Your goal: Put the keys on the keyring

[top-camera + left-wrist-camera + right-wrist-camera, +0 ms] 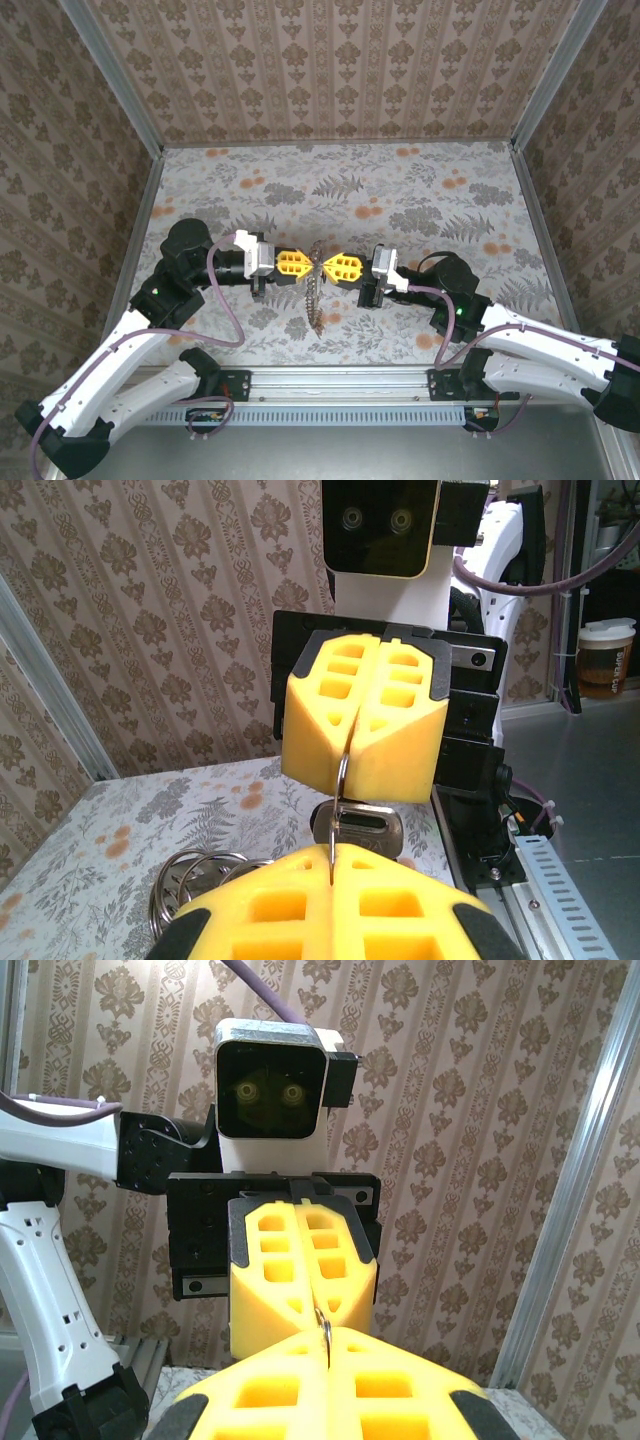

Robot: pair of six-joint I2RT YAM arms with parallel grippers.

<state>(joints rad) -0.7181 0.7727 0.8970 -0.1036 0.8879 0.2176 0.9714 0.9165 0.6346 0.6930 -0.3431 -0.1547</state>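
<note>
My left gripper (303,264) and right gripper (330,266) meet tip to tip above the middle of the table. Both are shut on the same thin metal ring of the keyring (316,262). A chain-like strand of rings and keys (314,303) dangles from it toward the table. In the left wrist view my left gripper (333,852) pinches the lower end of the ring (343,770) and the right gripper (360,720) holds its upper end. A grey key head (365,827) with a slot hangs right at the ring. In the right wrist view my right gripper (325,1345) grips the ring (325,1330).
Several loose steel rings (190,880) hang or lie low at the left of the left wrist view. The floral table (420,200) is walled on three sides by patterned panels. A metal rail (340,385) runs along the near edge by the arm bases.
</note>
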